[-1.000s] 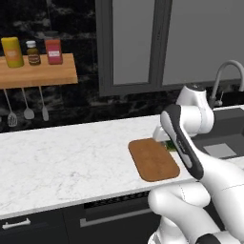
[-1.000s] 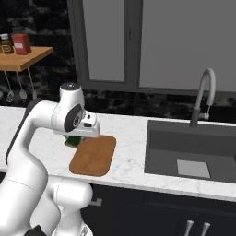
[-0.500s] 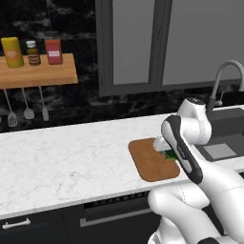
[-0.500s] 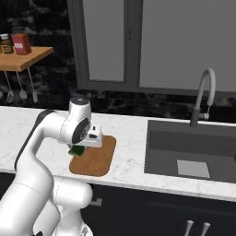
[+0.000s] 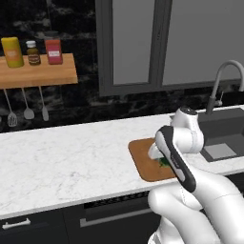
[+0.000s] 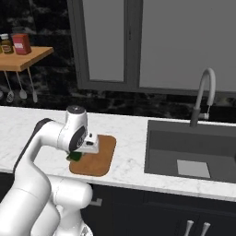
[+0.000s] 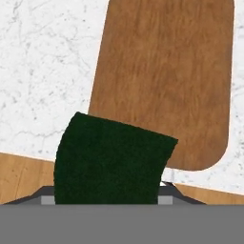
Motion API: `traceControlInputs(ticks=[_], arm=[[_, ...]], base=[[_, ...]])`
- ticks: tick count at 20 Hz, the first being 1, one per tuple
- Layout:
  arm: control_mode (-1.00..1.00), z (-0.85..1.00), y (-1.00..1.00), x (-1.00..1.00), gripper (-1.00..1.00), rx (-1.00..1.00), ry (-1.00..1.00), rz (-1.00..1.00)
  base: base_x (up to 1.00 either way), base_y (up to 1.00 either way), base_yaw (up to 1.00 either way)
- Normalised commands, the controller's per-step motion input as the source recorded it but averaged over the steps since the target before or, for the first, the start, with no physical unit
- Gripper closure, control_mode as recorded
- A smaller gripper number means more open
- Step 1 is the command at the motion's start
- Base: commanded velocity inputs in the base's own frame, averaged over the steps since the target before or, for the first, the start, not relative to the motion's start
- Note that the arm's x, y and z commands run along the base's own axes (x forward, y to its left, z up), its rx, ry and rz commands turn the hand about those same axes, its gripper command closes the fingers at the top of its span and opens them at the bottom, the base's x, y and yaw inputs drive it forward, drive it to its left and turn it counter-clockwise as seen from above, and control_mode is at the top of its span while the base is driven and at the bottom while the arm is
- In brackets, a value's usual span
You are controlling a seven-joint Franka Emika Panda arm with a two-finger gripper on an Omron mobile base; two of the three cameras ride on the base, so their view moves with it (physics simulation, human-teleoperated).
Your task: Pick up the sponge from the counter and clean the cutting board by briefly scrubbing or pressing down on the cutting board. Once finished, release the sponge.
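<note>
Your claw [image 6: 79, 154] is clamped on the sponge [image 7: 112, 159], held low with the cutting board [image 7: 167, 76] beneath, ready to press.

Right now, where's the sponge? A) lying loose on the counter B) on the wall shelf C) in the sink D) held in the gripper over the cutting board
D: the dark green sponge sits clamped at the gripper, low over the near end of the wooden cutting board.
</note>
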Motion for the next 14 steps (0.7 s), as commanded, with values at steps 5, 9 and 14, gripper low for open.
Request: traceControlInputs(ticks=[5, 9, 14], arm=[[-1.00, -0.25, 0.28, 0.00, 1.00, 0.00, 0.00, 0.00], [-1.00, -0.26, 0.13, 0.03, 1.00, 0.00, 0.00, 0.00], [-1.00, -0.27, 0.09, 0.10, 1.00, 0.00, 0.00, 0.00]], base=[[0.00, 0.00, 0.00], [0.00, 0.00, 0.00], [0.00, 0.00, 0.00]])
